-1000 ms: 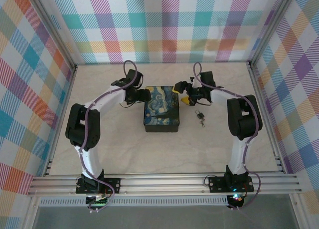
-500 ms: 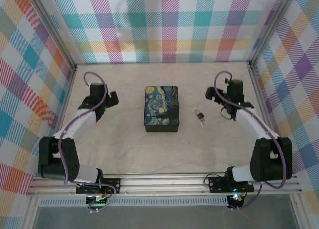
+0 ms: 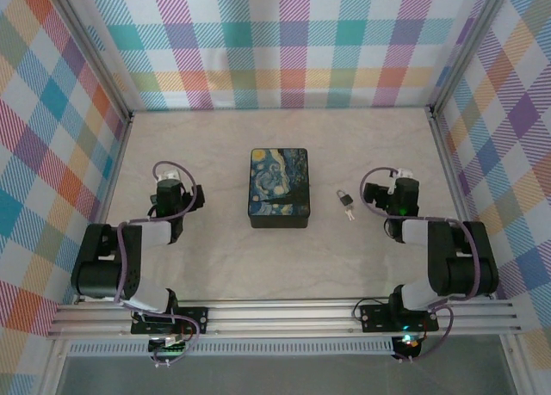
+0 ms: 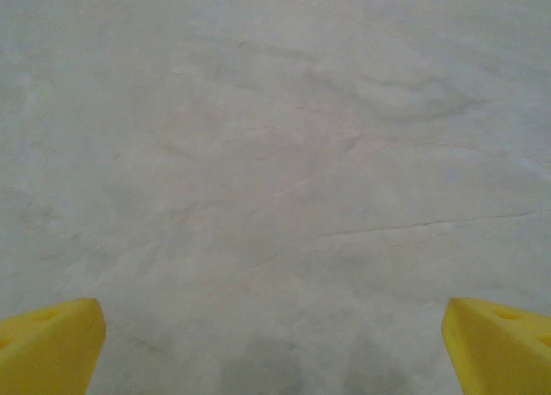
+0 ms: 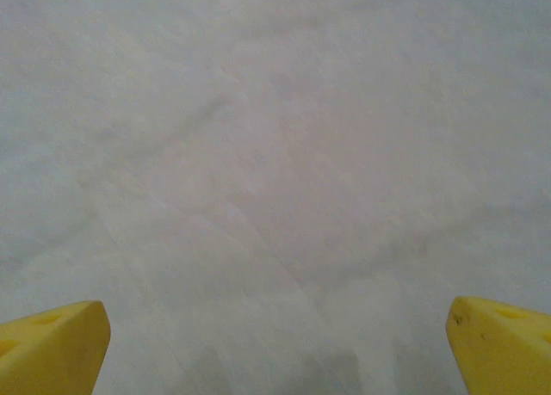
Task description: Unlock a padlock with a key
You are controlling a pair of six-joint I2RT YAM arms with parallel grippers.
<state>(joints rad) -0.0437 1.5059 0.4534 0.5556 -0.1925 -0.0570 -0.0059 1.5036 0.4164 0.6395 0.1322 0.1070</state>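
Observation:
The tiny padlock (image 3: 343, 196), dark with a thin silvery shackle, lies on the table just right of the box. The small silvery key (image 3: 349, 212) rests right by its near side; whether they touch I cannot tell. My right gripper (image 3: 385, 197) sits low over the table a short way right of the padlock, and in the right wrist view it (image 5: 275, 348) stands open over bare tabletop. My left gripper (image 3: 178, 199) is low at the left, well away from the box, and in the left wrist view it (image 4: 275, 348) is open with nothing between its yellow fingertips (image 4: 52, 343).
A dark box (image 3: 278, 188) with a Starry Night lid stands shut at the table's middle. Both arms are folded back near their bases (image 3: 168, 313). Checked walls close the table (image 3: 275, 257) on three sides, with an aluminium rail along the near edge.
Both arms have drawn back from the box's far corners toward the near side and folded down. The left gripper has opened wider. Padlock, key and box lie unmoved.

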